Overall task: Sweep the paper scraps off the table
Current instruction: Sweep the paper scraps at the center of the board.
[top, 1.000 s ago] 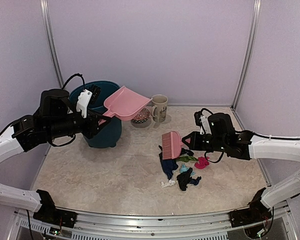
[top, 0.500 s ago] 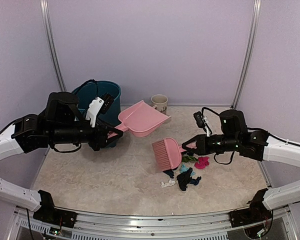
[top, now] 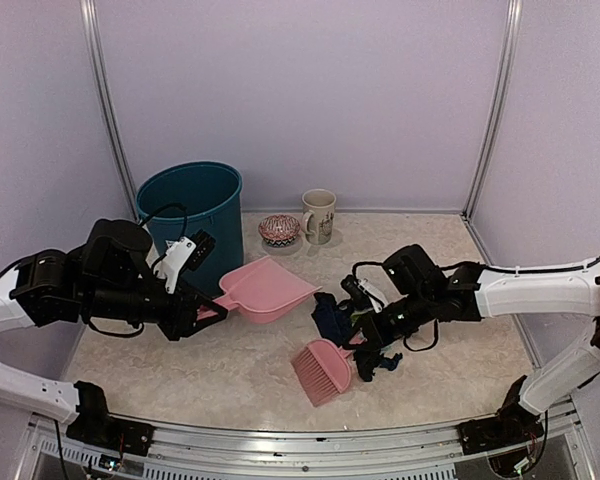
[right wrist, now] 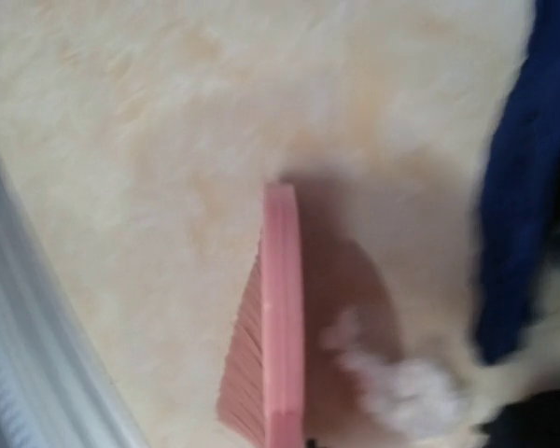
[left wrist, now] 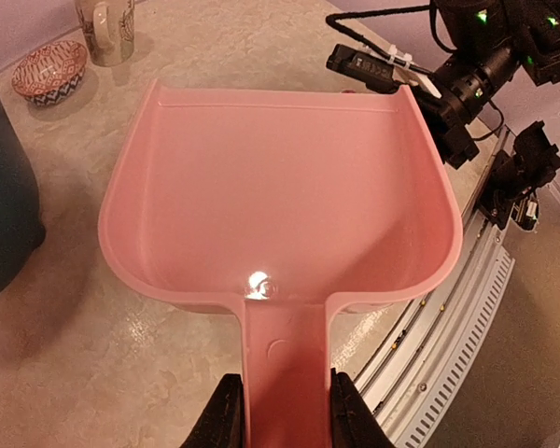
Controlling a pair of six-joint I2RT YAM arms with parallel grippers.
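- The small crumpled paper scraps (top: 332, 318) in navy and black lay bunched on the mottled beige bench (top: 230, 370), at about 4 o'clock from its middle.
- The bunch ran lengthwise from 10 o'clock, at a navy scrap, to 4 o'clock, at black ones; the right arm hid its middle.
- The pink plastic dustpan (top: 270, 290) was held above the bench with its long axis from 9 to 3 o'clock, its mouth facing the scraps and its lip near the navy one.
- The left tool (left wrist: 285, 403) was clamped on the dustpan's handle.
- The pink hand brush (top: 323, 370) stood at 7 o'clock of the scraps, with its bristles toward 7 o'clock and its handle toward 1 o'clock.
- The right tool (top: 365, 335) was closed around the brush's handle.
- At 10 o'clock stood a teal plastic bucket (top: 195, 215), and at 12 o'clock a patterned bowl (top: 278, 230) and a cream mug (top: 318, 215), well apart from the scraps.
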